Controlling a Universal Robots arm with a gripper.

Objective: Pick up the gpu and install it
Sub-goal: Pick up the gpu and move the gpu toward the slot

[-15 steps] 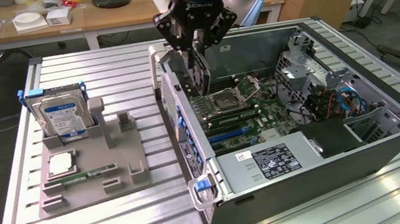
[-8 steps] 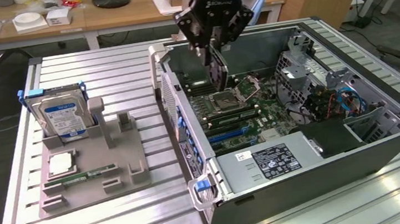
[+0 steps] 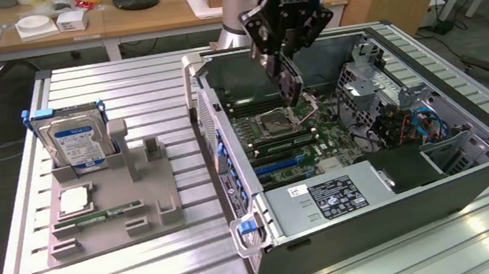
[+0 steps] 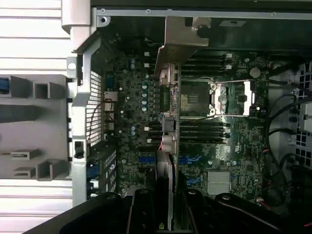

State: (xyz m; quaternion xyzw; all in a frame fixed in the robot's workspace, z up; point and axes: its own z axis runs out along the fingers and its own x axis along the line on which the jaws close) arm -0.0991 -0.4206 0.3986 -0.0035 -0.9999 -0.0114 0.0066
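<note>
A: How many cards does the arm carry?
B: One. The gpu (image 3: 289,84) is a thin, dark, flat card hanging on edge. The two black fingers of the gripper (image 3: 280,57) pinch it, and its silver metal bracket (image 4: 183,39) sits at the end away from them.
A: Where does it hang?
B: Over the one open case (image 3: 399,223), above the green motherboard (image 3: 317,136) and just beside the single square processor socket (image 3: 277,118) (whether card and board touch, I cannot tell).
A: And outside the case?
B: At nine o'clock from the case in the exterior view, one grey moulded tray (image 3: 131,183) lies on the ribbed metal table (image 3: 129,81). It bears three parts:
- one silver hard drive (image 3: 76,137), upright, with a blue-white label
- one flat square chip (image 3: 76,199)
- one slim green memory stick (image 3: 107,213), at five o'clock from the chip
</note>
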